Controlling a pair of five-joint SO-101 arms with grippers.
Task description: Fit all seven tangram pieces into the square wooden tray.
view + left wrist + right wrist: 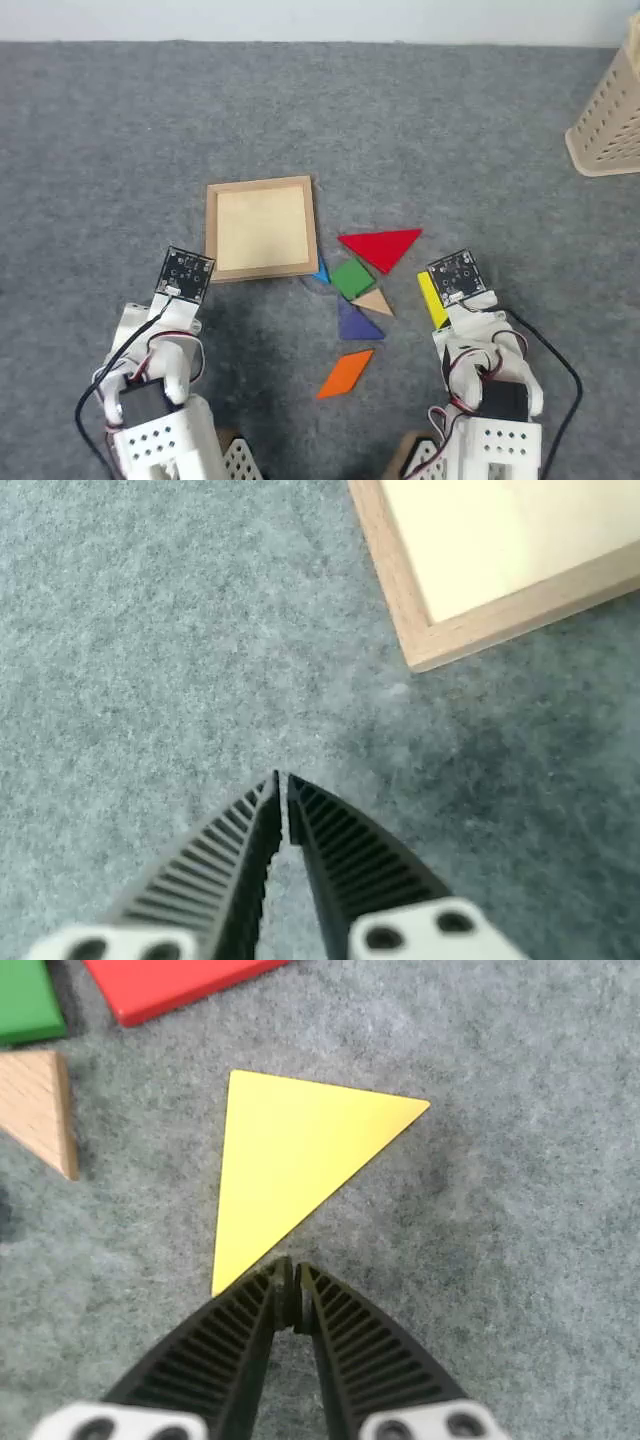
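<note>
Both arms sit at the near edge of the grey mat [120,130], and the square wooden tray [260,183] lies out in the middle with nothing in it. All seven pieces are loose on the mat on the tray's right side. The small blue triangle [322,272] touches the tray's near right corner, with the green square [352,278] just beside it. The red triangle [383,245] lies beyond them. Toward the near edge come the plain wood triangle [374,301], the purple triangle [356,322] and then the orange parallelogram [346,373].

The right gripper [295,1265] has its jaws together, tips right at one sharp corner of the yellow triangle [290,1160]. The left gripper [282,780] is also closed, holding nothing, over bare mat near the tray's near left corner.

These pieces look thin, stiff and light, with smooth painted faces. They lie flat on a fuzzy surface, so there's little edge to catch. My read is that a pinch across two edges at the narrow end suits the yellow one best, with the jaws opened first and set low. Too high and it will likely skid or tip up. A woven basket [610,110] stands at the far right corner.
</note>
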